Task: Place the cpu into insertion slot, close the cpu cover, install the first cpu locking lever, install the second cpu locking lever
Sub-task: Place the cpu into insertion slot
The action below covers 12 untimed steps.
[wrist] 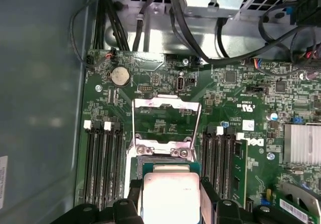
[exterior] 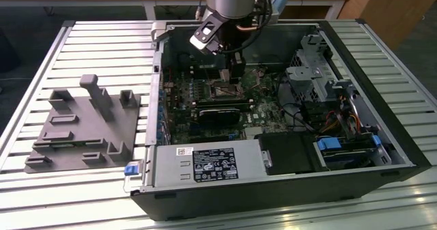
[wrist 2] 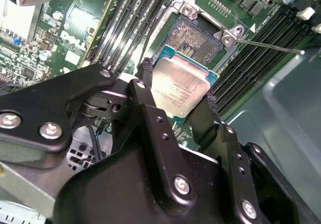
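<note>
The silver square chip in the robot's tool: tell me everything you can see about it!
The chip is a small flat square. Its top is a dull silver metal plate with faint print, sitting on a thin green board that peeks out around the edges. The tool holds it, with two black fingers pinching opposite sides. It faces metal side up and hangs over one edge of the open socket, whose bare contacts show beyond it, so it is not seated yet. Nothing else seems to touch it.

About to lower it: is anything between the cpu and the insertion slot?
Nothing. In the second wrist view the stretch from the held cpu to the open insertion slot is bare.
</note>
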Tool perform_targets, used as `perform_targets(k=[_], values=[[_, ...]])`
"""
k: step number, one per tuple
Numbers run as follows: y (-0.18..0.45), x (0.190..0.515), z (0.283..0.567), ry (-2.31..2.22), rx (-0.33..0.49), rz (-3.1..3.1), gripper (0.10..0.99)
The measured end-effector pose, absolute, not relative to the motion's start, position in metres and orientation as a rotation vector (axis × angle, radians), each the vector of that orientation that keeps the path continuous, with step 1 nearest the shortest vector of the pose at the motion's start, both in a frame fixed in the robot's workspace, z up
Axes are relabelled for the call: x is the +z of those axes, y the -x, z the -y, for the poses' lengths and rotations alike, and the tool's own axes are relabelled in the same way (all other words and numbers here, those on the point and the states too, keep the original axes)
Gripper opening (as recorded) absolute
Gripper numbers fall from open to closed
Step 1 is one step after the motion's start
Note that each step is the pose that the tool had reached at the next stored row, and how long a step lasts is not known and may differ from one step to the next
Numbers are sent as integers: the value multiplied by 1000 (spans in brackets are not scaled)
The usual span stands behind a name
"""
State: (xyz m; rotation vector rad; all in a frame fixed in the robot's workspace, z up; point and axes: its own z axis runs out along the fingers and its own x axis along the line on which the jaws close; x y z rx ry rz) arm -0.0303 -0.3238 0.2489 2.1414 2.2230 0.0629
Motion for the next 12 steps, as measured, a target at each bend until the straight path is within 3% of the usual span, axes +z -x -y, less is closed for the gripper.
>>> perform_targets(k=[12], values=[[31,239,321,-2138,53,-2215,537]])
